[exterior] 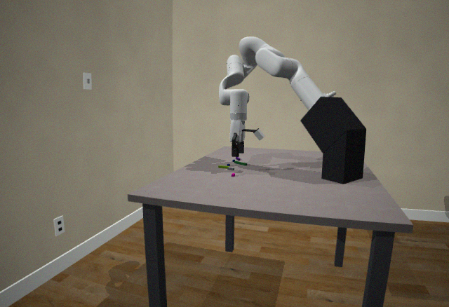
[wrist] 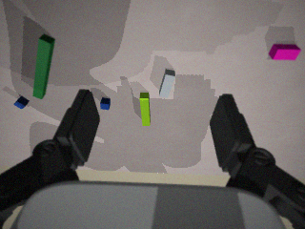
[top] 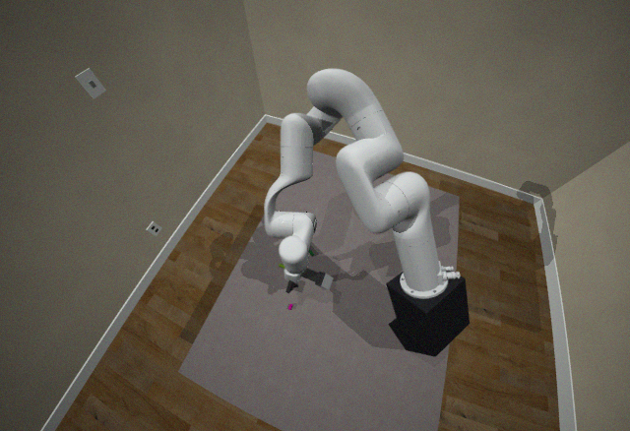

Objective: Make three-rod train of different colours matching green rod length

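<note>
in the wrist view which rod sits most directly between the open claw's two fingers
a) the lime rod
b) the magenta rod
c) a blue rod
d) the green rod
a: in the wrist view the lime rod lies in the gap of the open, empty claw, while the green rod is far to the left, the magenta rod is at the far upper right, and the nearer blue rod sits beside the left finger.
</note>
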You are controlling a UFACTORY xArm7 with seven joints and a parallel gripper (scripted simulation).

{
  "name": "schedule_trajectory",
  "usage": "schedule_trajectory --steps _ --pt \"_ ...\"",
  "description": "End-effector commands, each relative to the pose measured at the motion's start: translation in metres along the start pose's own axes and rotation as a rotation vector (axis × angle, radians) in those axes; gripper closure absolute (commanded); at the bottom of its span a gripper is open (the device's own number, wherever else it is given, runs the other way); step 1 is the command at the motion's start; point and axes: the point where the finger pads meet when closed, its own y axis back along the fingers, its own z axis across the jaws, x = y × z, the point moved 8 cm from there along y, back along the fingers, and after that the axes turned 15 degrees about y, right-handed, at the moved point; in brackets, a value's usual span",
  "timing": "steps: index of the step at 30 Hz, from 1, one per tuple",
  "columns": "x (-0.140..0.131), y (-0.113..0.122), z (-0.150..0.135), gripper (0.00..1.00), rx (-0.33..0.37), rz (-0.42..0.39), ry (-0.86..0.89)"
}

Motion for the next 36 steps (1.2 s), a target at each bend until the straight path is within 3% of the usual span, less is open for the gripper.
schedule_trajectory --steps 1,36 --pt "-0.001 0.001 0.0 0.0 -0.001 -0.002 -0.005" --pt "-0.007 -0.005 -0.101 0.0 0.001 0.009 -0.96"
